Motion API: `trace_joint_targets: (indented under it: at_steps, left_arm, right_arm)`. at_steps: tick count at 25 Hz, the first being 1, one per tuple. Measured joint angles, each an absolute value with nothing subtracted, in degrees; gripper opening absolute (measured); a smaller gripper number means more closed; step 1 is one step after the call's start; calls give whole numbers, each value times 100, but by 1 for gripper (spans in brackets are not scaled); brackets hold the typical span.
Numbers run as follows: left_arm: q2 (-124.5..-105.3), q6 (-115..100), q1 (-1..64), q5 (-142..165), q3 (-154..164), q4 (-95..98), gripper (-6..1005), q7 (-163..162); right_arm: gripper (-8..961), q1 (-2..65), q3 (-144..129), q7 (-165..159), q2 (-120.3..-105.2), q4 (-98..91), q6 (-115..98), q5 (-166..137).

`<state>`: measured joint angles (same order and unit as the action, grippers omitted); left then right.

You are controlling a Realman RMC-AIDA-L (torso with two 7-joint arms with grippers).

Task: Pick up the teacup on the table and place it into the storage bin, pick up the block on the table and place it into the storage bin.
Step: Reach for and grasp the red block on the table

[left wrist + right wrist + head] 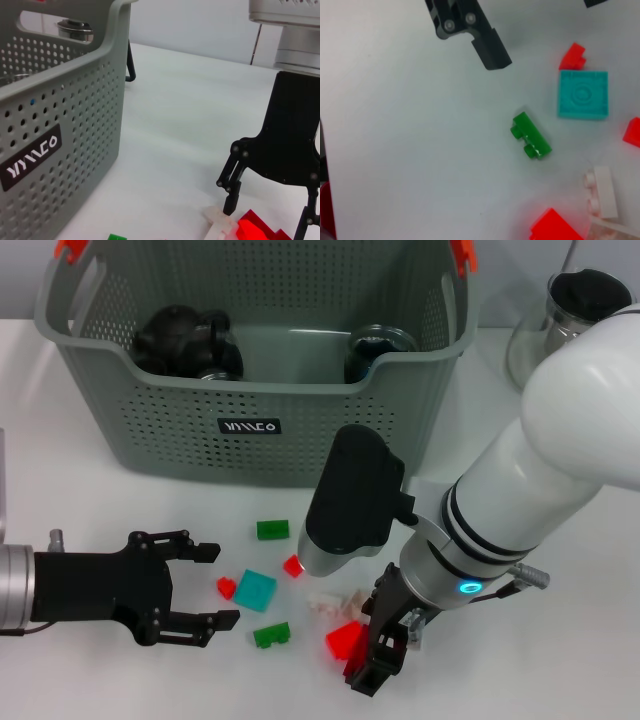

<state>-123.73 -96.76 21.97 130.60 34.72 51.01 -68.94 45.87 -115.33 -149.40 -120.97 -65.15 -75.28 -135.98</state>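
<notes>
Small black label (250,426) with white stylised lettering, roughly "YYYAACO", on front wall of grey-green perforated plastic storage bin (150,430), centre frame.

head view: looks forward and down over the storage bin (255,360) and surface (90,500).
left wrist view: low, close beside the bin.
right wrist view: straight down, near.
shared: green block (271,634) (530,136).
</notes>
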Motion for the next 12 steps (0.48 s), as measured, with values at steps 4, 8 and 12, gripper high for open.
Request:
trace_joint_targets:
  at_steps: [4,8,12]
  left_arm:
    - [-12365,-9646,2216,13060,3472,5046,847,-6886]
    - [-12359,-9643,2222,13061,3472,5038,847,-6884]
    - [-12358,-9641,2224,13060,3471,5036,847,-6882]
  right_arm:
    - [884,4588,-11582,-14941,-12102,-6508,-7498,-13575]
    - [883,4588,-11632,-14942,-12103,-6497,-7492,-13564]
    - [883,4588,-11662,-14941,-12103,-6495,-7484,-13562]
